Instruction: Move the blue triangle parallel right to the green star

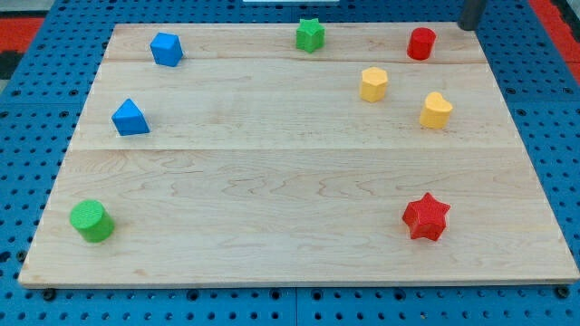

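My tip (pixel 470 27), gripping nothing, sits at the view's top right, well apart from the blue triangle block (pixel 130 119) at left; approach pending, green star block (pixel 310 34) up top.

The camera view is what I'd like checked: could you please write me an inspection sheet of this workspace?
Surface: pale wooden board, lying flat on a blue pegboard.
Job's things: blue triangle near the view's left edge; green star at the view's top centre, far apart from it.
Clutter: blue block, red cylinder, yellow block, yellow heart, red star, green cylinder.
Grippers: one fitted; my tip sits at the view's top right, just off the board, right of the red cylinder, touching no block.
Cables: nothing seen.
Surroundings: red strips at the view's top corners.
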